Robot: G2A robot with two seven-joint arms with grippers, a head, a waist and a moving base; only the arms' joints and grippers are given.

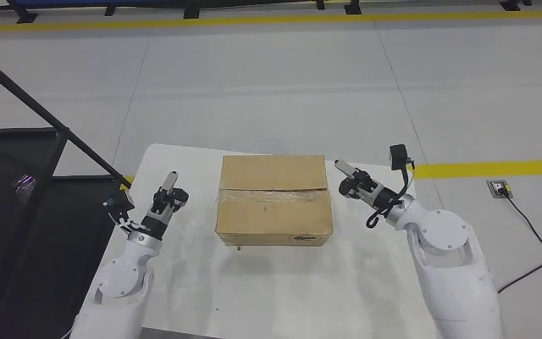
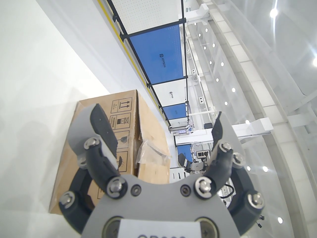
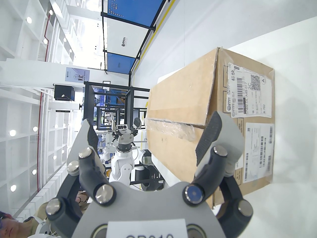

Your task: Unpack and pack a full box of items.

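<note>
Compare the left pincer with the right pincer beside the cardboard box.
The left pincer faces the end of the box printed with handling symbols; the right pincer faces the end carrying white shipping labels. In the top view the right pincer sits closer to the box than the left pincer, which stands farther off. Both are open, empty and clear of the box.

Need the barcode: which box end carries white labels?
The box end facing the right pincer; the opposite end by the left pincer shows only printed symbols.

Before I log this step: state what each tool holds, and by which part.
Nothing is held: left tool and right tool are open, beside the box, not touching.
</note>
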